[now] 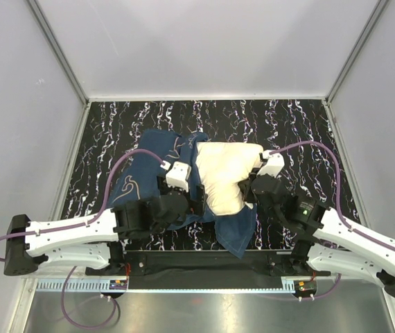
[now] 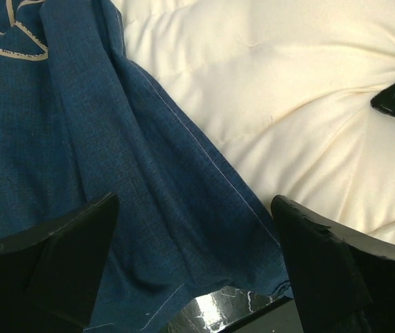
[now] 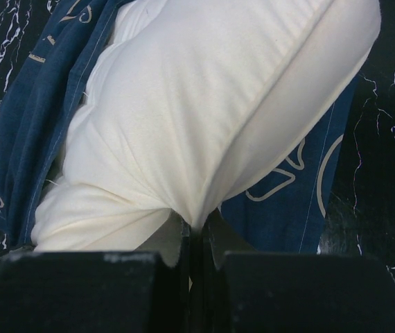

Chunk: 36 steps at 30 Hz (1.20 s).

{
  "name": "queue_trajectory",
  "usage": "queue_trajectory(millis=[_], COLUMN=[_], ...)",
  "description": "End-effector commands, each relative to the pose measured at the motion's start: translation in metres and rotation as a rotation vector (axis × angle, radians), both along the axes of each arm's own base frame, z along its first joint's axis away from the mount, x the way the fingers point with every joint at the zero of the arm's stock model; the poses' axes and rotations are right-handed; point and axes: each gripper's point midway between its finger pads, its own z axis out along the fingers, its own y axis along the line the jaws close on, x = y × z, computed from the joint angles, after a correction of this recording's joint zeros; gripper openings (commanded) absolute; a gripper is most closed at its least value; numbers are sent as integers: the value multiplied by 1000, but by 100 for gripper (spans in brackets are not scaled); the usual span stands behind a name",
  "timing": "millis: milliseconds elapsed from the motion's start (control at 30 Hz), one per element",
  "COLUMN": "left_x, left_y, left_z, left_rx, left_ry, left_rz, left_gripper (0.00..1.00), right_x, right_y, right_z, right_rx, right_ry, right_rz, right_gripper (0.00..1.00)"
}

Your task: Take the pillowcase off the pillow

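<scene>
Where one pillow (image 1: 225, 173) lies, one pillowcase (image 1: 145, 182)

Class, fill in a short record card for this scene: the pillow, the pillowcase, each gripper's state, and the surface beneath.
pillow: cream, mostly bare
pillowcase: navy, bunched on the left arm's side, a flap showing from under the pillow's near edge
left gripper: open, over the pillowcase hem, holding nothing
right gripper: shut on a pinch of the pillow
table: black with white veins
</scene>
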Motion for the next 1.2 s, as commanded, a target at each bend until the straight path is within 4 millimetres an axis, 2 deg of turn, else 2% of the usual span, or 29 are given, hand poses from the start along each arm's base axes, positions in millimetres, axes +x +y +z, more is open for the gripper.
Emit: queue_trajectory(millis=[0, 167, 233, 267, 333, 367, 400, 500, 733, 767, 833, 867, 1000, 1033, 1067, 1167], left_x=[0, -4, -5, -6, -6, -6, -6, -7, -11, -13, -15, -17, -17, -16, -14, -12], left_y=[-1, -8, -11, -12, -13, -13, -12, -6, 15, 23, 32, 40, 62, 68, 77, 88], left_z=[3, -13, -19, -21, -21, -22, -21, -18, -24, -33, -38, -49, -61, -61, -63, -65], left_rx=[-63, -51, -43, -45, -57, -59, -61, -68, -74, -51, -68, -42, -50, -54, -48, -50], left_ry=[14, 49, 64, 68, 69, 69, 69, 68, 85, 94, 109, 117, 128, 126, 122, 119], left_rz=[43, 19, 13, 9, 7, 6, 10, 23, 55, 66, 88, 104, 180, 194, 223, 252], left_gripper=[99, 97, 88, 76, 68, 60, 42, 17, 3, 0, 0, 0, 0, 0, 0, 0], right_x=[10, 7, 7, 7, 7, 7, 7, 7, 9, 11, 14, 16, 25, 28, 29, 29], right_y=[-7, -13, -14, -15, -16, -16, -17, -18, -21, -22, -22, -21, -30, -36, -43, -66], right_z=[24, 24, 25, 26, 26, 26, 26, 24, 20, 20, 23, 26, 44, 56, 61, 84], right_rx=[92, 91, 94, 91, 87, 88, 88, 79, 73, 68, 61, 62, 20, 27, 3, -2], right_ry=[-74, -75, -79, -79, -79, -79, -79, -75, -70, -70, -77, -81, -117, -136, -146, -187], right_rz=[-69, -75, -78, -77, -79, -80, -81, -82, -101, -106, -109, -107, -128, -146, -155, -205], right_gripper=[0, 0, 0, 0, 0, 0, 0, 0, 0, 0, 0, 0, 0, 0, 0, 0])
